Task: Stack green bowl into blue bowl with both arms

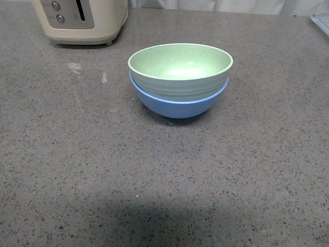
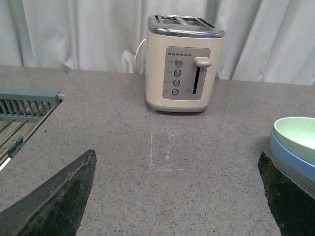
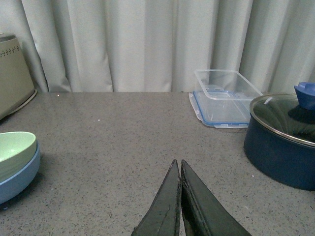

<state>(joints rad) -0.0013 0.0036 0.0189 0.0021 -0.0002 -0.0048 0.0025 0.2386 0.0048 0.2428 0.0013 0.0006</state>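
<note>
The pale green bowl [image 1: 180,70] sits nested upright inside the blue bowl [image 1: 177,105] at the middle of the grey counter. Neither arm shows in the front view. My left gripper [image 2: 177,164] is open, its dark fingers spread wide over bare counter, with the green bowl [image 2: 298,135] and the blue bowl [image 2: 290,157] just beside one finger. My right gripper [image 3: 178,164] is shut with nothing between its fingers, low over the counter; the green bowl [image 3: 15,152] in the blue bowl [image 3: 19,179] lies well off to its side.
A cream toaster [image 1: 82,20] stands at the back left, the toaster [image 2: 183,64] ahead of the left gripper. A grey-green dish rack [image 2: 24,115] lies beside the left arm. A clear lidded container [image 3: 224,98] and a dark blue pot [image 3: 283,142] stand near the right arm. Curtains hang behind.
</note>
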